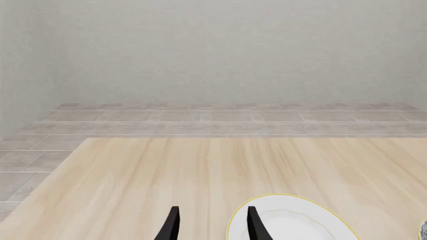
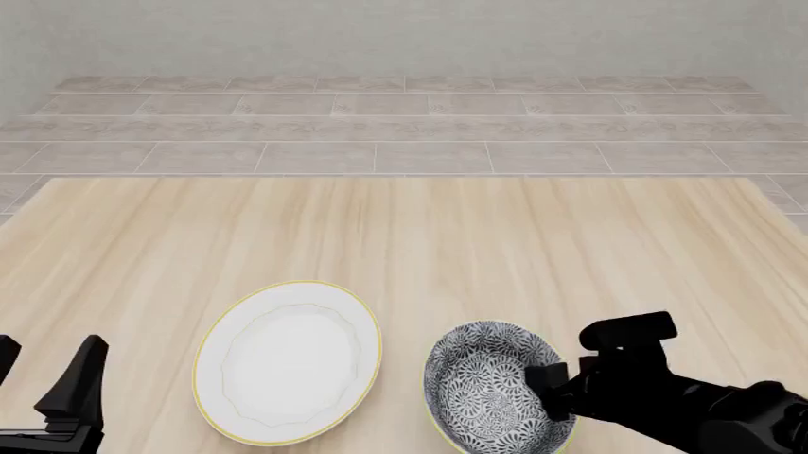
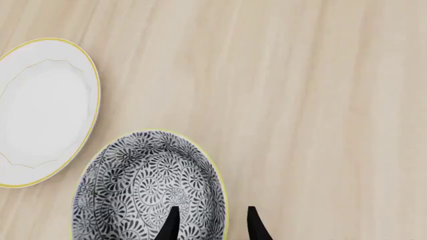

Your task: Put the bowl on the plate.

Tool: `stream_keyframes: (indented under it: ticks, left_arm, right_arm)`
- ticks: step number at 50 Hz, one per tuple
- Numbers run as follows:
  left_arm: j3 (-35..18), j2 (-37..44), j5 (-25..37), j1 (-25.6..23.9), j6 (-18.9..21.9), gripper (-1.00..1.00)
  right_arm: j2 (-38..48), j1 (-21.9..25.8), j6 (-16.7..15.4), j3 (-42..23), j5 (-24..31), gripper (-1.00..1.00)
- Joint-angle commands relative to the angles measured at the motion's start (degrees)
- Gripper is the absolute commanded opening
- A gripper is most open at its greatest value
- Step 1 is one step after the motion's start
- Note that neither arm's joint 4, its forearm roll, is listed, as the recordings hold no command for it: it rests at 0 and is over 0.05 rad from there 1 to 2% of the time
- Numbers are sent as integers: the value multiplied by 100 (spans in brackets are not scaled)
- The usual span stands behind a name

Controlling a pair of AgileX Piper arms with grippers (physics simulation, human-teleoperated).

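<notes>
The patterned grey bowl [image 2: 486, 392] with its thin yellow rim rests on the table near the front, right of centre. The plain white plate [image 2: 288, 362] lies flat just left of it, a small gap between them. My right gripper [image 2: 555, 390] is open at the bowl's right side. In the right wrist view the right gripper [image 3: 212, 225] straddles the rim of the bowl [image 3: 147, 190], one finger inside and one outside. My left gripper [image 2: 44, 376] stands open and empty at the front left, apart from the plate [image 1: 293, 222]. The left wrist view shows its finger [image 1: 253, 222] just before the plate's edge.
The light wooden table [image 2: 404, 236] carries only the plate and bowl. Beyond its far edge lie a tiled floor [image 2: 404, 123] and a pale wall. The table's left edge [image 1: 60, 170] appears in the left wrist view.
</notes>
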Motion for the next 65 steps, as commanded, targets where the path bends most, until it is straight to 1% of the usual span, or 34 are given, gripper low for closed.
stream_keyframes:
  ticks: [1, 3, 5, 23, 29, 30, 31, 32, 33, 35, 36, 39, 55, 60, 65]
  left_arm:
    - [0, 0, 0, 0, 0, 100]
    - [0, 0, 0, 0, 0, 100]
    - [0, 0, 0, 0, 0, 100]
    - [0, 0, 0, 0, 0, 100]
    - [0, 0, 0, 0, 0, 100]
    - [0, 0, 0, 0, 0, 100]
    - [0, 0, 0, 0, 0, 100]
    - [0, 0, 0, 0, 0, 100]
    - [0, 0, 0, 0, 0, 100]
    - [0, 0, 0, 0, 0, 100]
    - [0, 0, 0, 0, 0, 100]
    - [0, 0, 0, 0, 0, 100]
    - [0, 0, 0, 0, 0, 100]
    - [0, 0, 0, 0, 0, 100]
    - [0, 0, 0, 0, 0, 100]
  right_arm:
    - [201, 63, 172, 75, -207, 100]
    - [251, 102, 229, 81, -233, 100]
    - [288, 123, 193, 93, -272, 100]
    - [420, 141, 188, 67, -350, 100]
    - [427, 158, 234, 81, -368, 100]
    - [415, 137, 191, 79, -361, 100]
    - [418, 132, 158, 77, -361, -100]
    - [418, 132, 158, 77, -361, -100]
    - [359, -5, 34, 83, -329, -100]
    - [376, 35, 66, 67, -326, -100]
    - [346, -55, -31, 79, -301, -100]
    - [307, -51, -85, 69, -290, -100]
    - [224, -113, -125, 28, -239, -100]
    - [24, -177, -156, -80, -60, -100]
    - [-267, -183, -93, -238, 199, -100]
